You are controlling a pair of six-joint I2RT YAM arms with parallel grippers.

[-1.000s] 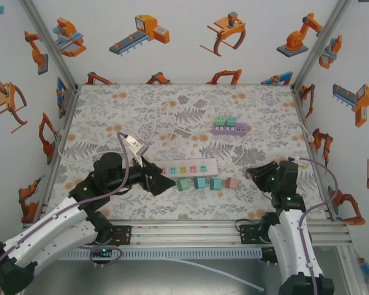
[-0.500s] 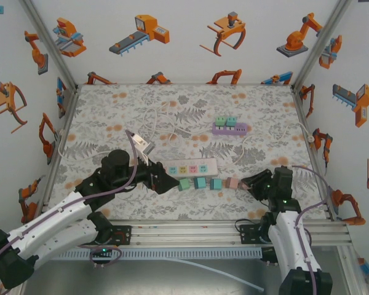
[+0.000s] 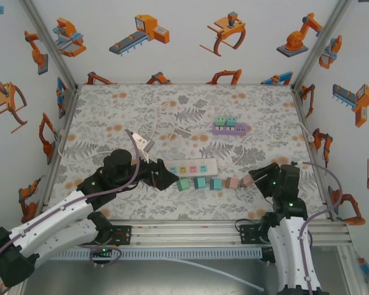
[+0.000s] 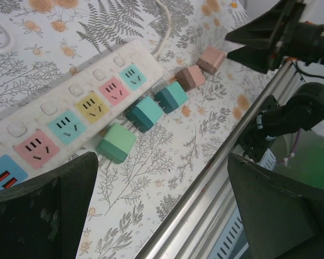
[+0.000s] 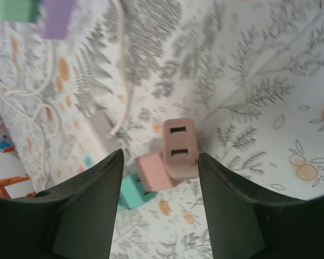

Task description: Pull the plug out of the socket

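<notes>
Bright, even light, maybe from above, with soft shadows. Close up, the right hand (image 5: 159, 162) looks blurry and dark.

The tabletop (image 3: 111, 117) is covered with a white cloth printed with grey ferns and small orange blossoms; the same print shows in the left wrist view (image 4: 151, 172) and the right wrist view (image 5: 270, 65). 3 white walls enclose it: a back wall (image 3: 184, 61), a left wall (image 3: 12, 123) and a right wall (image 3: 357, 141), all dotted with orange-and-blue cartoon machines. 2 aluminium posts (image 3: 49, 43) (image 3: 323, 37) run up the back corners. An aluminium rail (image 3: 190, 230) edges the near side, a slotted white duct (image 3: 184, 252) just below it, and a thin white tube (image 3: 221, 275) lower still.
</notes>
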